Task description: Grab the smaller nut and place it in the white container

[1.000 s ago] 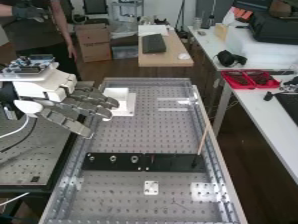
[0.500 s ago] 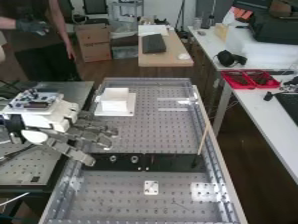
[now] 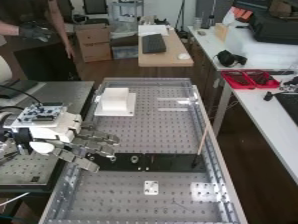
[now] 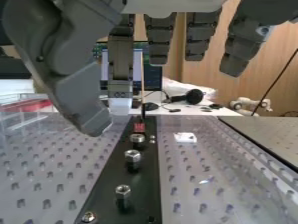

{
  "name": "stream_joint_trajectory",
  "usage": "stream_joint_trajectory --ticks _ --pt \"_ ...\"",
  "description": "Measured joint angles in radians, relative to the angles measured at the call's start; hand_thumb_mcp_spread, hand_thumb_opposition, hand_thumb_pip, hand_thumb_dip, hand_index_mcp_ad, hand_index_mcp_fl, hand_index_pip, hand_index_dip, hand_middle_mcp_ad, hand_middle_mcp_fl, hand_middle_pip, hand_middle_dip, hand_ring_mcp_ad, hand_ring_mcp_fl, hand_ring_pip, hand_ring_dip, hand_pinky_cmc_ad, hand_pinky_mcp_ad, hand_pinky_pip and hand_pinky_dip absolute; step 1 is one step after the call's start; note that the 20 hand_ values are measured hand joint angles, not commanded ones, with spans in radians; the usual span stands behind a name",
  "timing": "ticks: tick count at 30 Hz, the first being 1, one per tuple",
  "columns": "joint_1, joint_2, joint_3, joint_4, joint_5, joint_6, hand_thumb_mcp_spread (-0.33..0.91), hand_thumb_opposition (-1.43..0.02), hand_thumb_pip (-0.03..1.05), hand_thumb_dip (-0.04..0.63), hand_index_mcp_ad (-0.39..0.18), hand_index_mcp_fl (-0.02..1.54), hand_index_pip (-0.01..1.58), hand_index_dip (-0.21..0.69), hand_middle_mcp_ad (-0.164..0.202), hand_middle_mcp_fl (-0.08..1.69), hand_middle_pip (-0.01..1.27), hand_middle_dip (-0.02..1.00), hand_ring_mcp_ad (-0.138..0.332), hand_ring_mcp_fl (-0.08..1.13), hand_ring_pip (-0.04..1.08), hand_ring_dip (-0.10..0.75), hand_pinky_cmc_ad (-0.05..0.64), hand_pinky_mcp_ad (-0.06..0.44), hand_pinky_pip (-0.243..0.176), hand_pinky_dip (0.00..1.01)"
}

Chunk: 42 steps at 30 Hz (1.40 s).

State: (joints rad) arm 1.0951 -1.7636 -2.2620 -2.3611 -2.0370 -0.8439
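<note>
Robot hand (image 3: 61, 131), fingers loosely extended, empty. Smaller nut (image 4: 123, 190), apparently the one nearest the hand, seated on black strip (image 3: 174, 162). White container (image 3: 115, 101), far left. Outstanding: grasp, transfer, placement.

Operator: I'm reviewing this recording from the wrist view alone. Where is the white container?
Observer: In the high view, the white container stands on a white plate toward the far end of the perforated bench.

Operator: Is the hand over it now?

Observer: No, the hand is nearer the high camera than the container, its fingertips at the left end of the black strip in that view.
</note>
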Motion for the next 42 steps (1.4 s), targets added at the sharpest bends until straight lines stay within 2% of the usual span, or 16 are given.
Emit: stream_joint_trajectory --ticks 4,10,18,20,28,42 --pt "0.001 -0.012 -0.01 0.022 0.001 0.002 0.37 -0.86 0.8 0.22 -0.122 0.01 1.56 0.176 0.061 0.01 0.13 0.22 0.162 0.0 0.09 0.091 0.405 0.309 -0.087 0.19" --pt "0.005 -0.031 -0.016 0.036 0.006 -0.01 0.39 -0.86 0.8 0.222 -0.152 0.01 1.56 0.194 0.056 0.05 0.13 0.22 0.155 0.0 0.09 0.091 0.401 0.316 -0.075 0.18" --pt "0.011 -0.067 -0.012 0.053 0.029 -0.018 0.39 -0.86 0.8 0.222 -0.15 0.0 1.56 0.204 0.054 0.05 0.13 0.22 0.147 0.0 0.09 0.091 0.379 0.295 -0.073 0.18" --pt "0.013 -0.077 -0.012 0.064 0.038 -0.016 0.39 -0.86 0.8 0.222 -0.152 0.01 1.56 0.206 0.058 0.05 0.13 0.22 0.147 0.0 0.09 0.091 0.379 0.297 -0.059 0.18" --pt "0.018 -0.106 -0.023 0.114 0.048 -0.009 0.38 -0.86 0.77 0.22 -0.152 0.01 1.56 0.206 0.056 0.05 0.13 0.22 0.147 0.0 0.09 0.091 0.367 0.293 -0.058 0.18" --pt "0.012 -0.124 -0.026 0.126 0.041 -0.035 0.4 -0.86 0.77 0.22 -0.152 0.01 1.56 0.209 0.058 0.05 0.12 0.22 0.147 0.0 0.09 0.091 0.367 0.293 -0.058 0.18"
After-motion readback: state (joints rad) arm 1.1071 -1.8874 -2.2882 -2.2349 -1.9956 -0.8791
